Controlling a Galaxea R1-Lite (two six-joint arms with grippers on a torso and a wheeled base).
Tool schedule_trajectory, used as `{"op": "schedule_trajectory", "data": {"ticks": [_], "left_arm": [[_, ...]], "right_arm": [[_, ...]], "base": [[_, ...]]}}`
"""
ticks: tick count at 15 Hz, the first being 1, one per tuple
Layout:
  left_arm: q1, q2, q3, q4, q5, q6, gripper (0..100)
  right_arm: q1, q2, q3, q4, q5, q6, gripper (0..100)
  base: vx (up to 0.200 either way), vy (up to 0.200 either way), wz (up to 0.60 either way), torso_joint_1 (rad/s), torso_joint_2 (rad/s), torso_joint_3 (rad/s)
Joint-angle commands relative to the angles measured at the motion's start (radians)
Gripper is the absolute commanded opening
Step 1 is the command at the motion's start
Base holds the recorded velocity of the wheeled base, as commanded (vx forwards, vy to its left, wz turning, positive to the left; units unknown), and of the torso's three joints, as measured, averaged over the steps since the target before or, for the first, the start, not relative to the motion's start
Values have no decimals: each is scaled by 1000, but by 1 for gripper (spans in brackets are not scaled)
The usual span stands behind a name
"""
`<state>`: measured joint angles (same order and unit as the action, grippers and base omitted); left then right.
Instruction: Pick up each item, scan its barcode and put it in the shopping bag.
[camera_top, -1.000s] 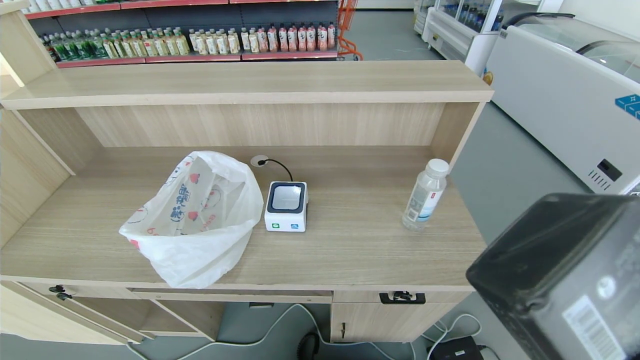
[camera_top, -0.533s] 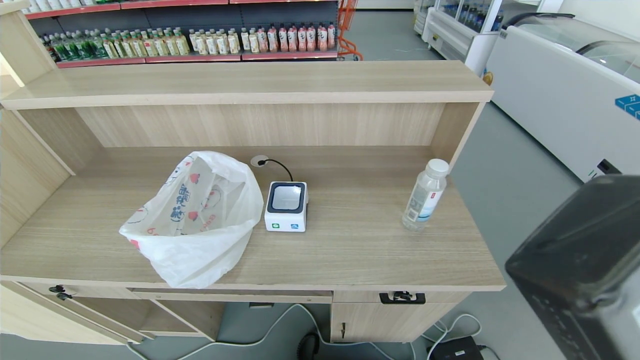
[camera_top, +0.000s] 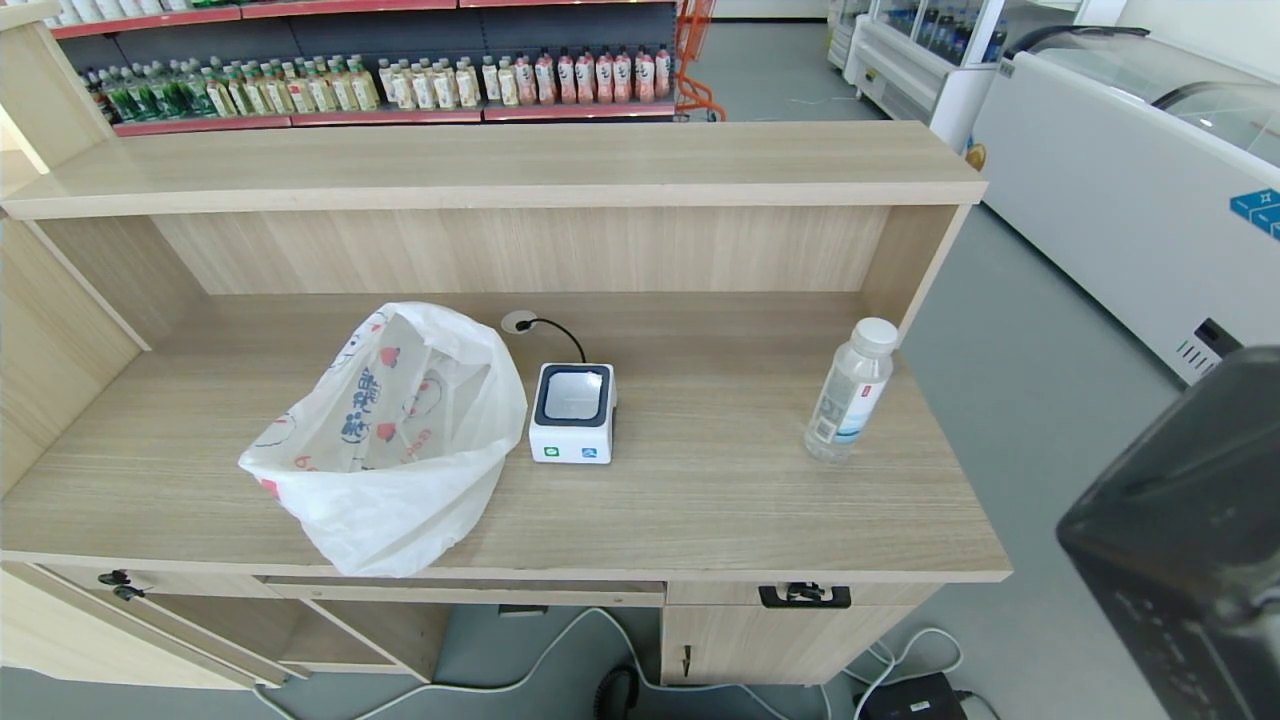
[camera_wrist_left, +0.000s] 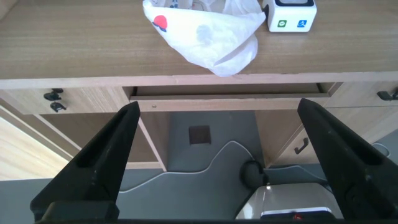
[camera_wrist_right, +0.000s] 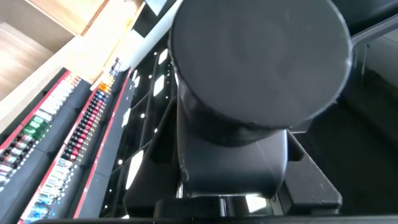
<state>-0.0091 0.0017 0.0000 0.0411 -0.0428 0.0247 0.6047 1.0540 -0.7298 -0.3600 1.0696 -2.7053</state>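
Bottle (camera_top: 850, 395) — clear plastic, capped — stands upright near the desk's (camera_top: 700, 500) right edge, well apart from the shopping bag (camera_top: 385, 440). It is likely light, smooth and squashy — best gripped mid-body. The left hand (camera_wrist_left: 219, 106) is spread and empty; the right hand is holding a dark object.

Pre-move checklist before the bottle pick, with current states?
1. Water bottle upright, nothing touching it: ok.
2. Shopping bag mouth open: ok.
3. Scanner window uncovered: ok.
4. Left claw open and empty: ok.
5. Right arm lined up on the bottle: not ok, it is out past the right end of the counter.
6. Barcode side of the bottle known: cannot tell.
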Motion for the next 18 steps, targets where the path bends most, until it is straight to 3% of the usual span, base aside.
{"op": "schedule_trajectory", "data": {"ticks": [1,9,11,12,13,14,15,16,18], "left_arm": [[0,0,0,0,0,0,100],[0,0,0,0,0,0,100],[0,0,0,0,0,0,100],[0,0,0,0,0,0,100],[0,0,0,0,0,0,100],[0,0,0,0,0,0,100],[0,0,0,0,0,0,100],[0,0,0,0,0,0,100],[0,0,0,0,0,0,100]], "right_arm": [[0,1,-5,0,1,4,0],[-19,12,-48,0,1,84,0],[-89,11,-115,1,-40,292,0],[-184,20,-220,9,-161,526,0],[-356,26,-295,56,-298,889,0],[-454,15,-313,144,-459,1162,0],[-480,9,-341,236,-536,1326,0],[-522,7,-358,308,-525,1392,0],[-608,-16,-341,467,-358,1538,0]], "base": [[0,0,0,0,0,0],[0,0,0,0,0,0],[0,0,0,0,0,0],[0,0,0,0,0,0],[0,0,0,0,0,0],[0,0,0,0,0,0],[0,0,0,0,0,0],[0,0,0,0,0,0],[0,0,0,0,0,0]]}}
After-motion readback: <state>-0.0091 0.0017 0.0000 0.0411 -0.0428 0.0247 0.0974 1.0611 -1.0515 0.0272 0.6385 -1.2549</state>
